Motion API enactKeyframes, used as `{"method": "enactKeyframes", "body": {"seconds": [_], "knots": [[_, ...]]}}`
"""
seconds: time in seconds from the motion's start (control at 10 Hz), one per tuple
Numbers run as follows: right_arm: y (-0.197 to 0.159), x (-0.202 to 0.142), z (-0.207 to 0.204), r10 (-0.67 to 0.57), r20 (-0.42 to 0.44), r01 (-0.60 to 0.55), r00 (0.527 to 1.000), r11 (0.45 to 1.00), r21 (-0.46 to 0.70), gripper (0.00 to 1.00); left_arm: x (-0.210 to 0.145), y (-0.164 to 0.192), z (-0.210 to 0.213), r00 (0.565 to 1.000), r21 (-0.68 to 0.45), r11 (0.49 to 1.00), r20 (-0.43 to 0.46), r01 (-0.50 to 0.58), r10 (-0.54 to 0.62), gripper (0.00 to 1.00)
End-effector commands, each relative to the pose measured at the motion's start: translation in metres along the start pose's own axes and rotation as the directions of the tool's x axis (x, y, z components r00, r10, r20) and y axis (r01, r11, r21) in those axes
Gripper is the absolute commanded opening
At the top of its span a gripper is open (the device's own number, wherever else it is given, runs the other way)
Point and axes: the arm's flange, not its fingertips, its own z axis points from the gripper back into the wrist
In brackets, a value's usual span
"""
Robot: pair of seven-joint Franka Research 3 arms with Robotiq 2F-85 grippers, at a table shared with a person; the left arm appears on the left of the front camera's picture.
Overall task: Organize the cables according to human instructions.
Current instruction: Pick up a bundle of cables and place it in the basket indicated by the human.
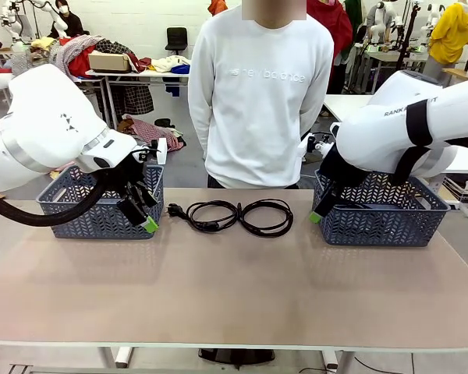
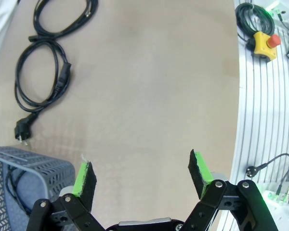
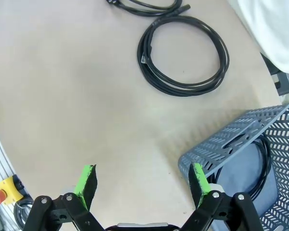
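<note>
Two black coiled cables lie side by side at the table's far middle: the left cable [image 1: 210, 214] [image 2: 41, 74] and the right cable [image 1: 267, 216] [image 3: 183, 55]. My left gripper [image 1: 140, 216] [image 2: 142, 173] hangs open and holds nothing at the front right corner of the left grey basket [image 1: 78, 210] [image 2: 33, 166]. A cable [image 2: 12, 190] shows inside that basket. My right gripper [image 1: 321, 209] [image 3: 143, 182] is open and bare at the left corner of the right grey basket [image 1: 382, 222] [image 3: 245, 144], where another cable [image 3: 266, 163] lies inside.
A person in a white sweater [image 1: 257, 101] stands at the far edge, between the baskets, hands out of sight. A yellow stop button box [image 2: 265, 42] [image 3: 2, 190] and loose wires sit on the ridged rail at my side of the table.
</note>
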Motion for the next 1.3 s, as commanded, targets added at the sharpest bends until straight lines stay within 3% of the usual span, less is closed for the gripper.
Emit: {"method": "enactKeyframes", "body": {"seconds": [0.0,1.2], "knots": [[-0.0021,0.0035,0.0004,-0.004,-0.004,0.004,1.000,1.000,-0.008,1.00,-0.0002,0.0007,0.0021,1.000,0.007,1.000,-0.010,-0.002,0.002,1.00],[-0.0021,0.0035,0.0004,-0.004,-0.004,0.004,1.000,1.000,-0.008,1.00,-0.0002,0.0007,0.0021,1.000,0.007,1.000,-0.010,-0.002,0.002,1.00]]}}
